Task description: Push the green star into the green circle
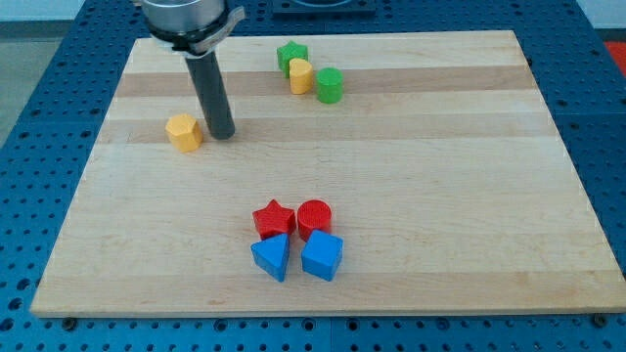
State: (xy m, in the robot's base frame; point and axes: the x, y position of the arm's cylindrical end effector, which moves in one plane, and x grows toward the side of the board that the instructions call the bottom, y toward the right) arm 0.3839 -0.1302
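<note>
The green star (290,55) lies near the view's top, left of centre. A yellow cylinder-like block (300,75) sits just below and right of it, touching it. The green circle (330,85) stands right of the yellow block, touching or almost touching it. My tip (221,134) rests on the board well to the left of and below these blocks, right next to a yellow hexagon (184,131) on its left.
A cluster sits low in the middle: a red star (274,217), a red circle (315,217), a blue triangle (272,256) and a blue cube-like block (322,256). The wooden board (469,147) lies on a blue perforated table.
</note>
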